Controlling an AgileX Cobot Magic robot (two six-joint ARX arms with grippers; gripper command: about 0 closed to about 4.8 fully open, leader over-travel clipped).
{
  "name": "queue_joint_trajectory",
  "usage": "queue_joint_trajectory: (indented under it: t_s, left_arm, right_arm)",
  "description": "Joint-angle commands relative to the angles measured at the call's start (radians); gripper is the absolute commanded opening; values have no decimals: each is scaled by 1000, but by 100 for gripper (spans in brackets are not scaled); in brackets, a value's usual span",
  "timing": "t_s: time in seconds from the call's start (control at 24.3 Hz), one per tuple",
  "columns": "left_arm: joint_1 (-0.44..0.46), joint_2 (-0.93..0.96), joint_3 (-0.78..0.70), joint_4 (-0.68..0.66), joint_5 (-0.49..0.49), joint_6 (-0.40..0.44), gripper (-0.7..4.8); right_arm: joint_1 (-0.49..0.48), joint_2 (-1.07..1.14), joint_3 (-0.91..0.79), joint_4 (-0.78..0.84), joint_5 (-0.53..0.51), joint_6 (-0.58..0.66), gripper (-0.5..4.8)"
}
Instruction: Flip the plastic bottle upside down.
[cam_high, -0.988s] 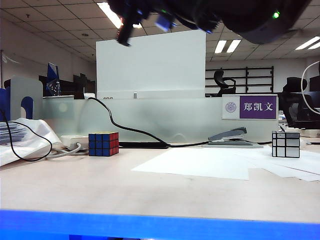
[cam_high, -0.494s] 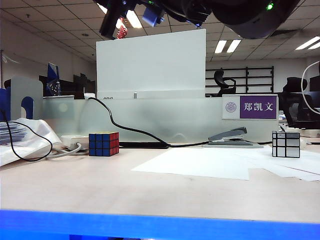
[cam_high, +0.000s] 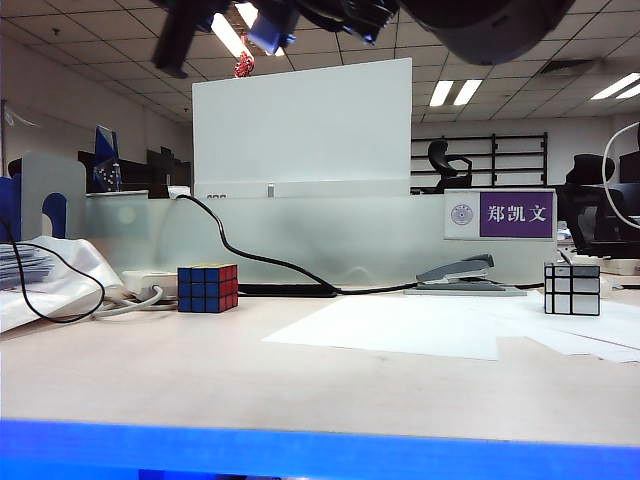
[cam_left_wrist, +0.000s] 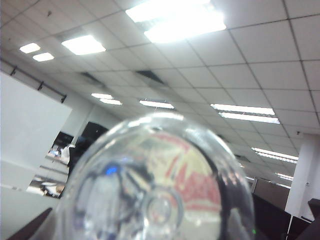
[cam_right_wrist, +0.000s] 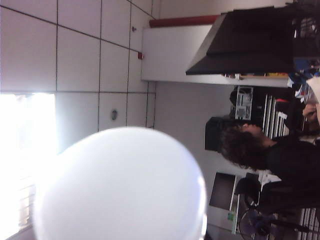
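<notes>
Exterior view: the counter (cam_high: 200, 380) carries a colored cube (cam_high: 207, 288), a silver cube (cam_high: 572, 288), a stapler (cam_high: 458, 272) and paper sheets (cam_high: 400, 328), but no bottle. Dark arm parts (cam_high: 470, 25) crowd the top edge high above the counter. Both the left gripper and the right gripper must be up there, though I cannot tell them apart. A small red scrap (cam_high: 243, 66) hanging behind them is a background ornament, not the bottle's label.

Left wrist view: the plastic bottle (cam_left_wrist: 160, 200) sits end-on just before the lens, with ceiling behind it, its red and cream label showing through the clear wall. No fingers show, so I cannot tell if the left ones are spread or wrapped around it. Whether it holds any liquid is unclear.

Right wrist view: a pale round blur (cam_right_wrist: 125, 185) fills the foreground, possibly one end of the bottle. The right fingers are partly closed, most likely on the bottle.

The bottle seems lifted and mid-turn. Setting it down inverted is not yet done.
</notes>
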Motion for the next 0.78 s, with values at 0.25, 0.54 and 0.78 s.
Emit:
queue_joint_trajectory:
  t_s: [0.25,0.54,0.78]
  left_arm:
    - [1,1,5,39,-14,-3,468]
    - [1,1,5,46,-11,-3,403]
    - [1,1,5,60,-11,-3,112]
  right_arm:
    - [28,-4,5,-4,-10,-6,-5]
    - [52,-3,5,-24,3,-6,-5]
    - [51,-3,5,-16,3,-6,-6]
